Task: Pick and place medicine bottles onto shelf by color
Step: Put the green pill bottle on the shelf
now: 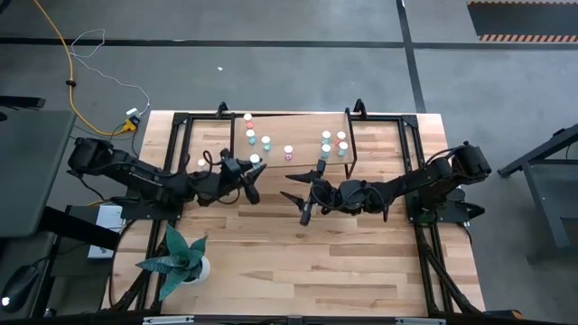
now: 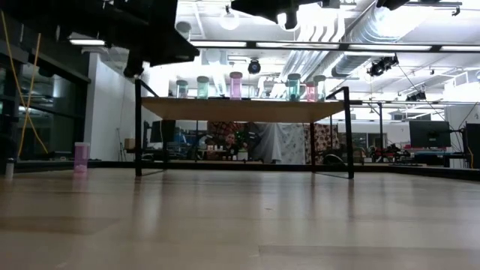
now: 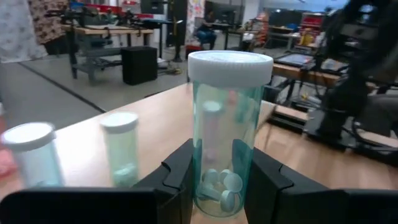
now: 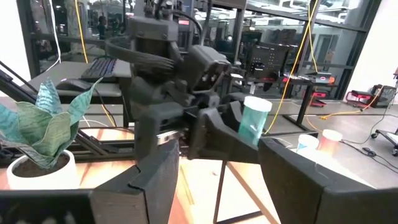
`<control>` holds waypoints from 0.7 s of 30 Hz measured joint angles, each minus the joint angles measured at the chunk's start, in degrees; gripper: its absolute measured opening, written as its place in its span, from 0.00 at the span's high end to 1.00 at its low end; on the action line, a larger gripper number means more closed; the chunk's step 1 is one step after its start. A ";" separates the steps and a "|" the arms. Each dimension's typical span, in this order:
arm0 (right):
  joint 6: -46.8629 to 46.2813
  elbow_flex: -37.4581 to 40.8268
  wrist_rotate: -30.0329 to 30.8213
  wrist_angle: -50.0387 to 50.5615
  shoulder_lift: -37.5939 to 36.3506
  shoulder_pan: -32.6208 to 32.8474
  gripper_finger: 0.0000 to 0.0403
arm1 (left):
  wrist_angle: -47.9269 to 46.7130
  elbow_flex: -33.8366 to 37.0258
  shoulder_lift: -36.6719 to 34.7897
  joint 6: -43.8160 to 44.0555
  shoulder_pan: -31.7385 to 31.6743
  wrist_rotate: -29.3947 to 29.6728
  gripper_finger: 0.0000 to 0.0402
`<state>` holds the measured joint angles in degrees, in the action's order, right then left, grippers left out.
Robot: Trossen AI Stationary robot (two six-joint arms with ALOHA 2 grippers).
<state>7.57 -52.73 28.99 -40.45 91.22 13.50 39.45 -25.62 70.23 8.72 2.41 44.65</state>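
Clamping a teal bottle (image 3: pixel 229 143), left gripper (image 1: pixel 254 171) over the shelf (image 1: pixel 271 144), right gripper (image 1: pixel 302 200) jaws apart

I see the green plant (image 1: pixel 177 255) in its white pot (image 1: pixel 200 268) near my table's (image 1: pixel 298 262) front left corner; a yellow cable (image 1: pixel 65 68) trails across the grey floor beyond.
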 joint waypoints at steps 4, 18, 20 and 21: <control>-0.01 0.00 0.00 -0.02 0.00 0.00 0.47 | -2.02 -2.75 1.26 -0.78 2.43 0.70 0.78; 0.07 -0.02 2.50 -0.43 0.00 0.00 0.47 | -2.81 -11.46 16.74 3.22 4.65 5.25 0.78; 0.22 -0.02 2.51 -0.45 0.00 -0.02 0.47 | -2.72 -11.46 16.75 3.22 4.23 9.33 0.78; 0.22 -0.02 2.51 -0.45 0.00 -0.02 0.47 | -2.48 -11.46 16.75 3.01 4.04 11.77 0.78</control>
<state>7.79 -52.75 31.51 -40.89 91.22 13.47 36.97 -37.08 86.98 11.73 6.44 56.43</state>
